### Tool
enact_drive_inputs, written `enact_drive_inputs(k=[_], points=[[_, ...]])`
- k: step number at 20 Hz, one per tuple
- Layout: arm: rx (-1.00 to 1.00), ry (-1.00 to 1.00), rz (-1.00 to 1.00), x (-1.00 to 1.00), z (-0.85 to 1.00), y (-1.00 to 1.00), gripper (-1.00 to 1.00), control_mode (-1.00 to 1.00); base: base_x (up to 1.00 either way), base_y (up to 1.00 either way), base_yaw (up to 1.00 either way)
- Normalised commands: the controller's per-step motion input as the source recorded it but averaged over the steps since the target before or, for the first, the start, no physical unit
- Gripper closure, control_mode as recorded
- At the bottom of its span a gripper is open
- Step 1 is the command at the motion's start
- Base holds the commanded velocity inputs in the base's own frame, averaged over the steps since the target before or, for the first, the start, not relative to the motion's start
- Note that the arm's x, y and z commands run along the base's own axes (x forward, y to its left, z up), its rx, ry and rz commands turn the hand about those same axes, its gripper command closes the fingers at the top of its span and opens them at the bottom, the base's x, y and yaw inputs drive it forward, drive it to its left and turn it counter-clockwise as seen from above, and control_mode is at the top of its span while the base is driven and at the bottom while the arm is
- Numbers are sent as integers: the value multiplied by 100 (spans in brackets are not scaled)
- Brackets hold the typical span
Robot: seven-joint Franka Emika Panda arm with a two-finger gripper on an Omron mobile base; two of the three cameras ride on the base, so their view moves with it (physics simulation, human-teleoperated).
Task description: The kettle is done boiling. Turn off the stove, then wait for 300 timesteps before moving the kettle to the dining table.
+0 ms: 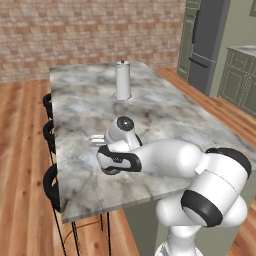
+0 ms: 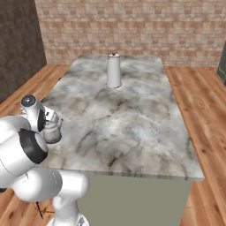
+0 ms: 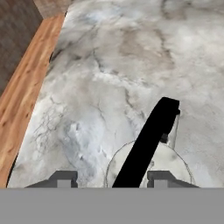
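Observation:
The small pale grey-green kettle point(image 2: 52, 133) stands on the marble dining table point(image 2: 132, 119) close to its near left corner. In the hand view its light lid point(image 3: 168, 164) and black arched handle point(image 3: 148, 140) sit right below the hand. My gripper point(image 3: 111, 178) hangs over the kettle, open, with the handle running between the two fingertips and a gap on either side. In the right base view the gripper point(image 2: 52, 120) is just above the kettle. In the left base view my hand point(image 1: 120, 145) is low over the table point(image 1: 150, 105). The stove is out of view.
A tall silver cylinder point(image 1: 123, 80) point(image 2: 114, 70) stands at the far middle of the table. Black wire-frame stools point(image 1: 50, 182) line the table's left side. The table's edge and the wooden floor point(image 3: 26, 96) lie close to the kettle. A grey fridge point(image 1: 205, 40) stands at the far right.

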Motion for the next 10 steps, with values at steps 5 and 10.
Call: enact_drive_inputs(k=[5,10], points=[[0,0,0,0,-2,0,-100,-100,0,0,0],[0,0,0,0,-1,0,-100,-100,0,0,0]])
